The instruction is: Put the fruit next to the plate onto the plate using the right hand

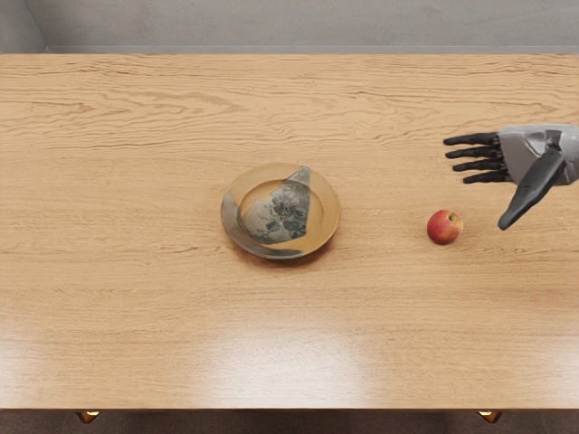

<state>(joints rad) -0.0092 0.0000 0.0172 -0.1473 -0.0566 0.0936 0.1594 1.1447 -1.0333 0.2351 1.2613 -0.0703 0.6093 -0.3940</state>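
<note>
On the counter (136,136), well right of the plate (233,217): apple (444,226) untouched, job barely started.

Sits on bare wood, clearly apart from the plate, so nothing to tick off so far. Hovering just up and right of it: right robot hand (520,163), fingers spread wide, thumb hanging down, gripping nothing. Looks like the approach phase, honestly. Left to do, by my guess: drop onto the apple, close around it, carry it left, set it on the plate. No sign of a left arm anywhere.
</note>
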